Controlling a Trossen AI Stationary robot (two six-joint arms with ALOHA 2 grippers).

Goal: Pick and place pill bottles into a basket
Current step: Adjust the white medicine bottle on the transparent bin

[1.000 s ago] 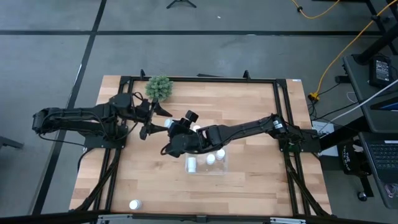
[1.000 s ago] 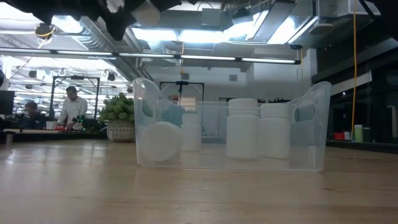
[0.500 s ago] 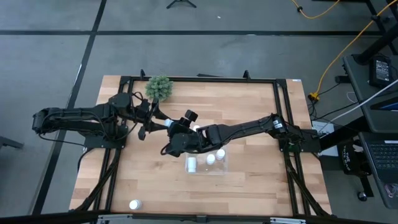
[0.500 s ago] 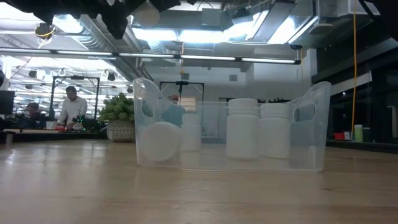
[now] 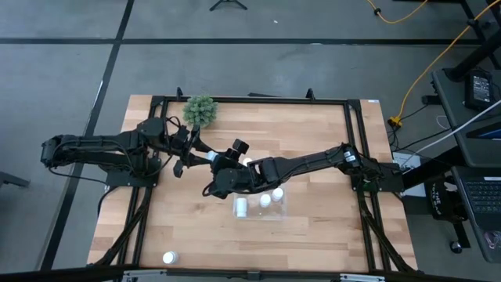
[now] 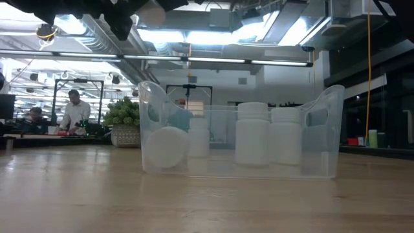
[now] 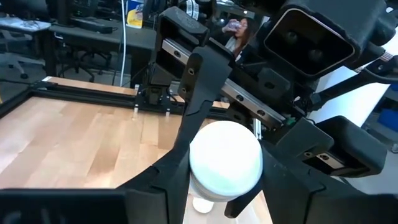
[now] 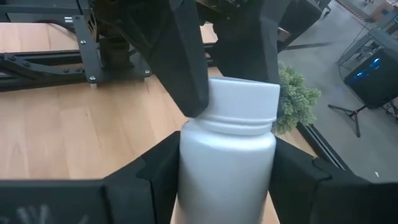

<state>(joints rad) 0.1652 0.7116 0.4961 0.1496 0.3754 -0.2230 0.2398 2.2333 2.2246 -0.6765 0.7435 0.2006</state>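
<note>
Gripping one pill bottle from both ends, the left tool and right tool meet above the worktop, just beyond the clear basket holding three bottles.

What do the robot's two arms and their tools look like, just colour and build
Both arms are matte black, made of slim jointed segments with boxy housings. The left tool and the right tool each end in two flat, angular black fingers. Thin dark cables run along the left arm. Faint light markings show on the tools.
</note>
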